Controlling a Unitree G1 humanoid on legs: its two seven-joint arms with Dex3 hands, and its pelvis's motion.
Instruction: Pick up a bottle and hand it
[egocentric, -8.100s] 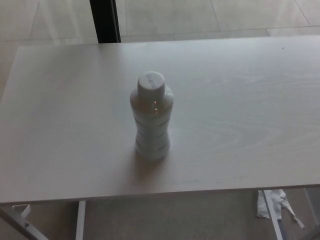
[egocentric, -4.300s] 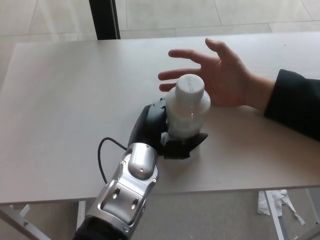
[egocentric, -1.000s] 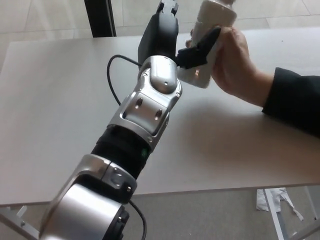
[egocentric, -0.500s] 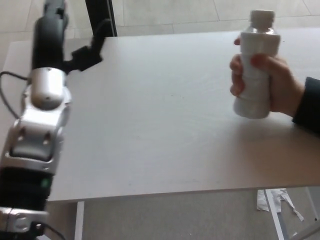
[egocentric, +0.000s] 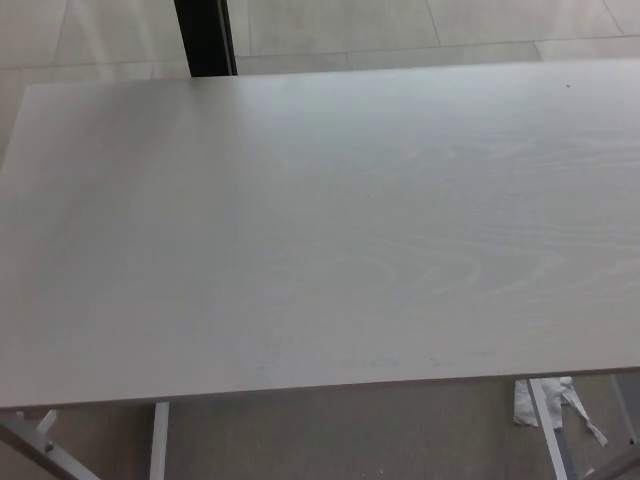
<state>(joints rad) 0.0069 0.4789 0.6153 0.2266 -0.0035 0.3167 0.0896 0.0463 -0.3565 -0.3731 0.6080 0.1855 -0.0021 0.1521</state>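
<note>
Only the pale wooden table (egocentric: 320, 230) shows in the head view. No bottle is in sight, on the table or anywhere else. Neither of my hands shows, and no part of either arm. The person's hand is out of the picture too.
A dark vertical post (egocentric: 205, 37) stands behind the table's far edge at the upper left. Below the near edge are white table legs (egocentric: 158, 440) and a crumpled white scrap (egocentric: 545, 405) on the floor at the lower right.
The person's hand has gone out of view to the right with the white bottle. My left arm has withdrawn out of the picture at the left.
</note>
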